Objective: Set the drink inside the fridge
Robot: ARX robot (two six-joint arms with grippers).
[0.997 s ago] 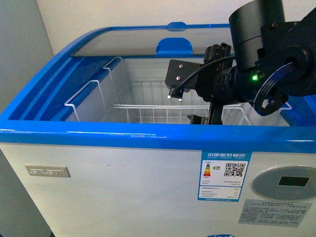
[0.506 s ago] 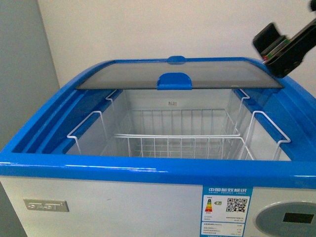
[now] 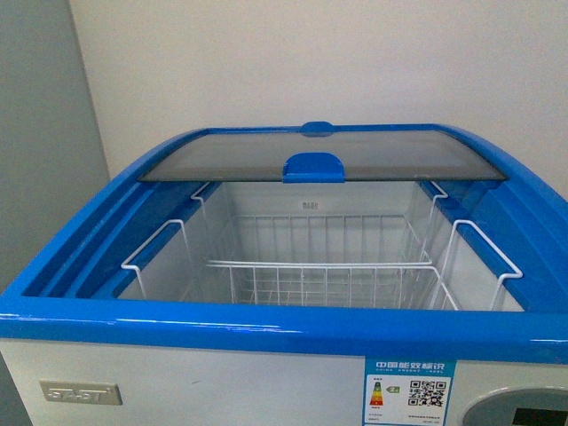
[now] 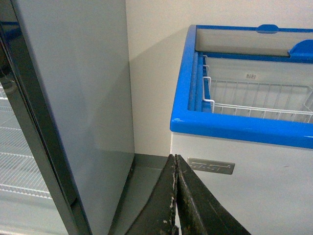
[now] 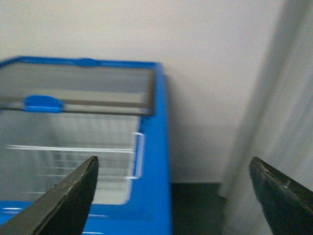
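Showing fridge (image 3: 177, 342) QR energy label (image 3: 408, 393) | left pincer (image 4: 175, 196) together | right pincer (image 5: 171, 191) apart

The right arm, which filled the upper right of the front view a second ago and showed only at the top right corner half a second ago, is gone from it. The fridge (image 3: 266, 333) sits lower in frame
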